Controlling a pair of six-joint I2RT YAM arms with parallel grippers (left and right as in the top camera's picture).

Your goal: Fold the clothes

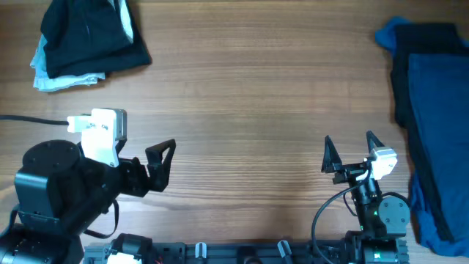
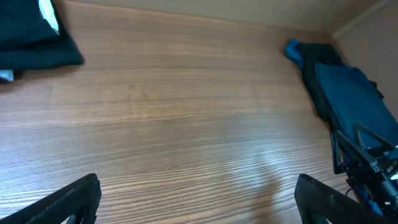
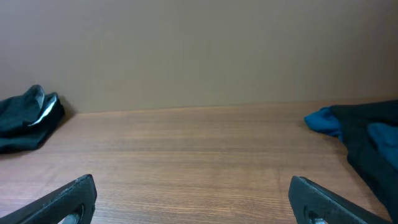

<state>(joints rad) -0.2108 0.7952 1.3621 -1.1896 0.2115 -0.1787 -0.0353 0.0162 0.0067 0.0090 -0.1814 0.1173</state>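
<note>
A pile of unfolded dark blue and bright blue clothes lies along the table's right edge; it also shows in the left wrist view and the right wrist view. A folded stack of black and light blue clothes sits at the far left corner, seen too in the left wrist view and the right wrist view. My left gripper is open and empty near the front left. My right gripper is open and empty near the front right, left of the blue pile.
The wooden table stretches between the two piles. A black cable runs in from the left edge by the left arm's base. The right arm shows in the left wrist view.
</note>
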